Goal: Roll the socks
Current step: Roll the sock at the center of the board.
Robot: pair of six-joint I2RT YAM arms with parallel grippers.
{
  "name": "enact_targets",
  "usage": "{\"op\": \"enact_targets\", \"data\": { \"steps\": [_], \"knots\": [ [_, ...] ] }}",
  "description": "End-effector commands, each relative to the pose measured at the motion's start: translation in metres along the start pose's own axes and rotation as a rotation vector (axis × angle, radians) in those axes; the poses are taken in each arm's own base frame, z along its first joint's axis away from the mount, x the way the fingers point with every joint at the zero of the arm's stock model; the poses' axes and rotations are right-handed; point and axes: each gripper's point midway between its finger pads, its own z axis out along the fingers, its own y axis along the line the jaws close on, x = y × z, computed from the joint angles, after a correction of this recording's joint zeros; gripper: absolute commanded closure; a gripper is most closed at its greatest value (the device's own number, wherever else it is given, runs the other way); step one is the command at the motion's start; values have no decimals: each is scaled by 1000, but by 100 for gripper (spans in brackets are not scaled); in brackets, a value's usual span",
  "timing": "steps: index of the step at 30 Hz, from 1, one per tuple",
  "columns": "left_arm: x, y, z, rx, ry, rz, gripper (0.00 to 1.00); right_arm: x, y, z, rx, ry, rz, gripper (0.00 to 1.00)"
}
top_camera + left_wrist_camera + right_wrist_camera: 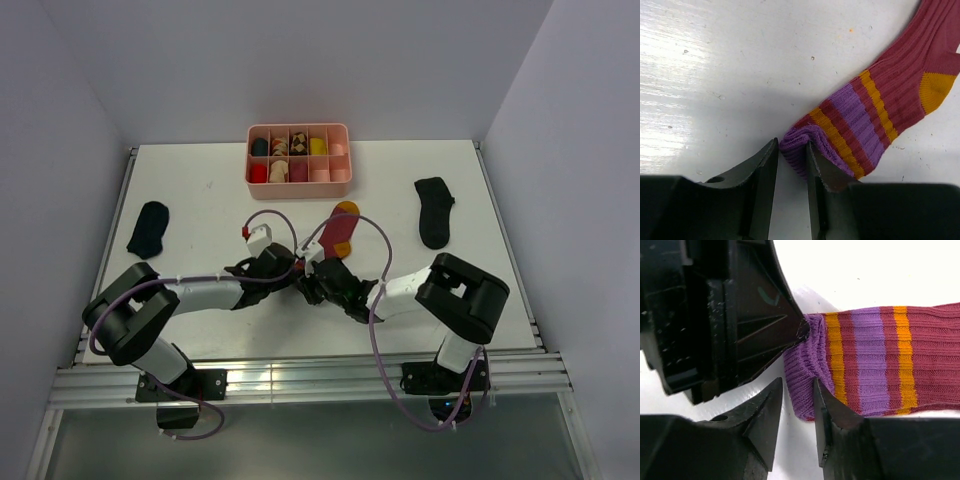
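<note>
The striped sock (335,235) lies flat mid-table, cuff nearest the arms and toe pointing to 1 o'clock. The left gripper (792,147) has its jaws narrow, around but not yet closed on a gathered corner of the purple cuff. The right gripper (797,390) is narrow too, its tips set either side of the cuff edge at the sock's 6 o'clock, but I cannot tell whether it has bitten yet. One black sock (148,228) waits at the table's 9 o'clock, another at 2 o'clock (434,212), both well apart from the work.

The risks as I judge them: the two grippers sit almost touching, so any turn to start the roll could knock one against the other. The left hold will be only on a small bunch of fabric, which may slip free once tension comes on. If only one layer of the cuff is caught, the roll would start lopsided and loosen. Pulling instead of rolling would drag the sock towards the arms
</note>
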Motion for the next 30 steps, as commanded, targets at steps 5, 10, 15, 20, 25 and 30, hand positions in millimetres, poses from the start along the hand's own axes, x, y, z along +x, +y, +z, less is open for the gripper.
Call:
{"op": "enact_targets", "data": {
  "steps": [5,10,15,20,25,30],
  "knots": [
    [-3,4,-8,-41,20,61,65,56,-15,0,97,203,65,79],
    [-16,-2,-15,-28,-10,24,62,70,-5,-6,56,257,163,100],
    [-33,-6,-32,3,-67,-76,43,62,19,-10,-96,284,328,100],
    [-45,-4,-53,64,-125,-206,33,42,36,-19,-274,293,610,100],
    [-34,2,-56,85,-92,-272,34,35,35,-19,-354,303,852,100],
    [-16,12,-50,53,-39,-327,37,35,30,-17,-397,321,1028,100]
  ]
}}
